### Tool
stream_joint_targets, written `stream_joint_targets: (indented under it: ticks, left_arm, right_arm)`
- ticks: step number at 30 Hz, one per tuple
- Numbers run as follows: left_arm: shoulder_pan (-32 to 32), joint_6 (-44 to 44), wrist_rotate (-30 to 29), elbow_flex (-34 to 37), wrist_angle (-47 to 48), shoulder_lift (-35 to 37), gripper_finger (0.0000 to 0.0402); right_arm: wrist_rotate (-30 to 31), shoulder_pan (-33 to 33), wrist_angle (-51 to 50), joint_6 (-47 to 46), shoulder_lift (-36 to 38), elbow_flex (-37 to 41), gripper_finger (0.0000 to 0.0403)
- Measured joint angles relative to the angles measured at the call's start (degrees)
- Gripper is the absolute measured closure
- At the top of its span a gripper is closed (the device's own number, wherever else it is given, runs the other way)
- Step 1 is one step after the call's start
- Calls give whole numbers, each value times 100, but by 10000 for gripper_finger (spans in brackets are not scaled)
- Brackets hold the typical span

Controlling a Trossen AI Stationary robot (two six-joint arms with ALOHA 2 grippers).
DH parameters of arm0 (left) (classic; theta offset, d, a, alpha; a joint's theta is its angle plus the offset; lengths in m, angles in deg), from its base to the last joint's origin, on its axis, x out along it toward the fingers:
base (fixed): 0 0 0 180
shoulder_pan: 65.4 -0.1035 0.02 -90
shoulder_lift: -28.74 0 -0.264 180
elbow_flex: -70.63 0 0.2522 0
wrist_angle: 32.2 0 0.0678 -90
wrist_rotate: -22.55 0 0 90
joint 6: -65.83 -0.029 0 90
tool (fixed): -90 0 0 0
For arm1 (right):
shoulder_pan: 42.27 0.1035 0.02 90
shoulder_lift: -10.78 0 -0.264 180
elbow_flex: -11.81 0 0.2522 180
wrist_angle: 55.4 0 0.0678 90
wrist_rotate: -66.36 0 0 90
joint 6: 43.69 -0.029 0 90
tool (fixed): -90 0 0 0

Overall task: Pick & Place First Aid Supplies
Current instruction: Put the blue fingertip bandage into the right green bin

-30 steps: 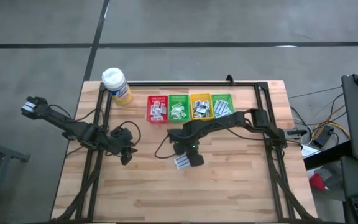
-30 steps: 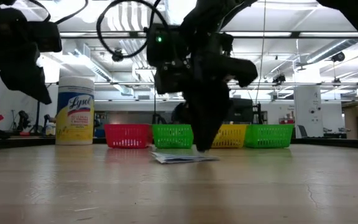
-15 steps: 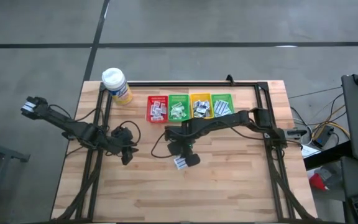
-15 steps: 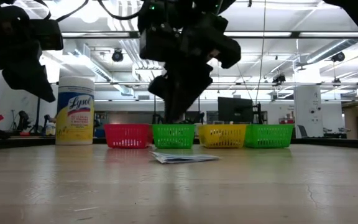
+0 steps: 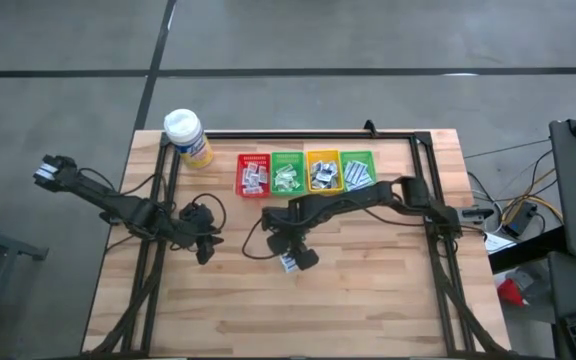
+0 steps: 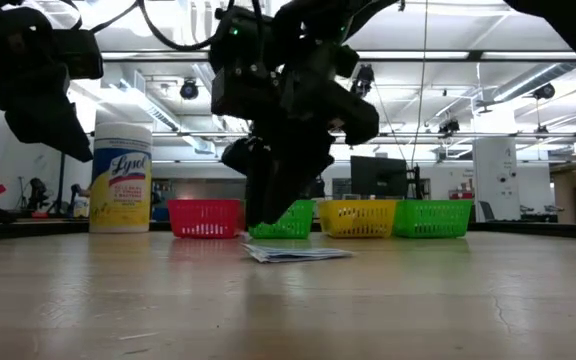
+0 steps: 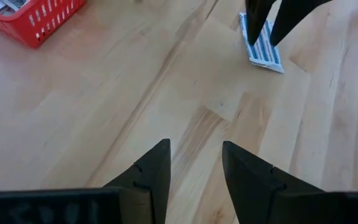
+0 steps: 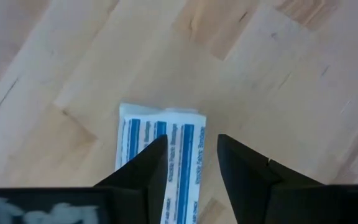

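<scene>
One first aid packet [image 8: 160, 152], white with blue stripes, lies flat on the wooden table [image 5: 368, 290], in front of the bins. My right gripper [image 8: 191, 140] hangs open just above it, pointing steeply down, one finger over the packet and one beside it; the packet [image 5: 290, 263] also shows in the high view. More first aid supplies fill the bins. My left gripper [image 7: 196, 146] waits open above bare table to the left [image 5: 204, 248], empty.
At the back stand a red bin [image 5: 253, 173], a green bin [image 5: 287, 172], a yellow bin [image 5: 322, 171] and a second green bin [image 5: 357, 169]. A yellow wipes bottle [image 5: 188, 137] stands at the far left corner. Bare wood lies toward the near edge.
My right gripper has risen off the table beside the packet, gone a little toward the table's left edge, rolled its wrist and come partway down again; its fingers look wider apart. The packet has stayed flat where it was.
</scene>
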Motion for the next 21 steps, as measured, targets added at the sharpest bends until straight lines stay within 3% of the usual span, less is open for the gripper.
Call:
stream_joint_targets:
  ticks: [21]
  left_arm:
    - [-1, -4, 0, 0, -33, 0, 264]
  right_arm:
    - [231, 102, 46, -74, -315, -9, 287]
